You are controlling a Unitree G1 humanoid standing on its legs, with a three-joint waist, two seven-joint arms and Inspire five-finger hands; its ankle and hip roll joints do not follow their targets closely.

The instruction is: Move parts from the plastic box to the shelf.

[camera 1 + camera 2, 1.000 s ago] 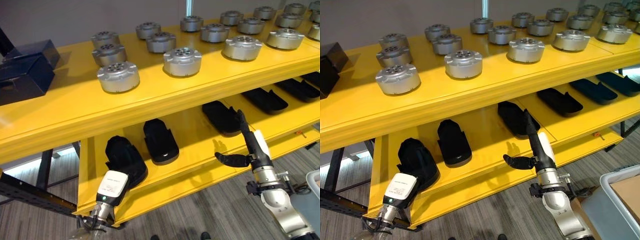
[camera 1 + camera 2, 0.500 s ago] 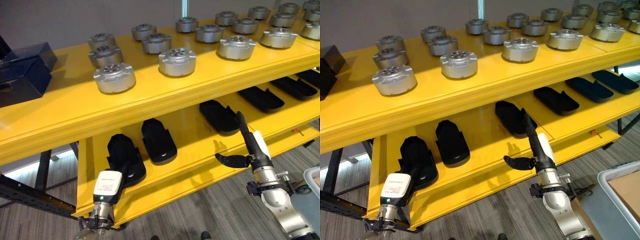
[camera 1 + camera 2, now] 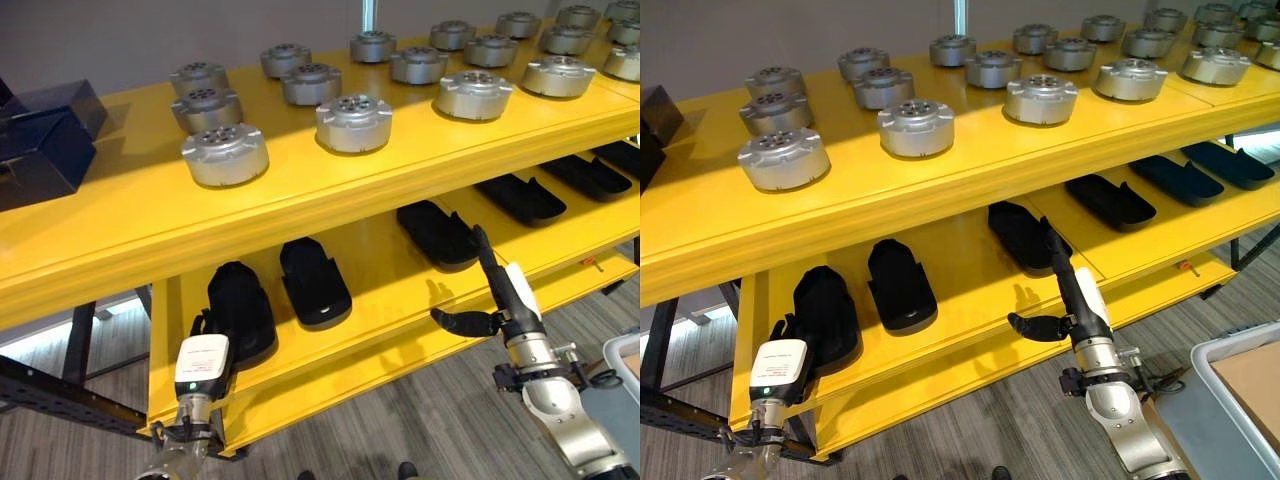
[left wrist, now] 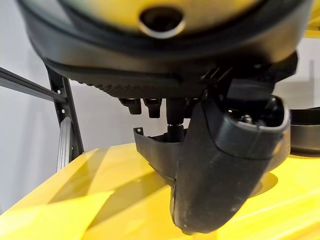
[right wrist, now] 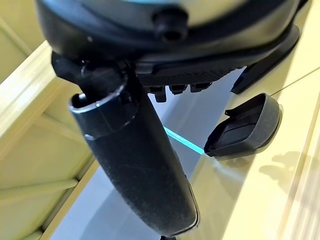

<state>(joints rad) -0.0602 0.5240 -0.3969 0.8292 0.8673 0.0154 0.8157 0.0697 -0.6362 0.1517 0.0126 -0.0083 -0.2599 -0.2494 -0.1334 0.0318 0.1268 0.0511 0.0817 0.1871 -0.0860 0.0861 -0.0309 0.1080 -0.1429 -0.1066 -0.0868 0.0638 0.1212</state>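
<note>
Resting at yellow shelf (image 3: 330, 215), left robot hand (image 3: 203, 362), black part (image 3: 240, 308), no legible writing

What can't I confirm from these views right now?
- Left hand fingers: in the head views, partly hidden behind the hand itself; cropped in its wrist view.
- Plastic box: cut off by the right eye view's edge, contents only partly seen.
- Right hand: empty.

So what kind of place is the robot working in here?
Probably a factory or warehouse parts-storage area: a yellow metal shelf holds rows of identical silver round machined parts on top and matching black moulded parts on the tier below, with a grey plastic box on the floor nearby.
</note>
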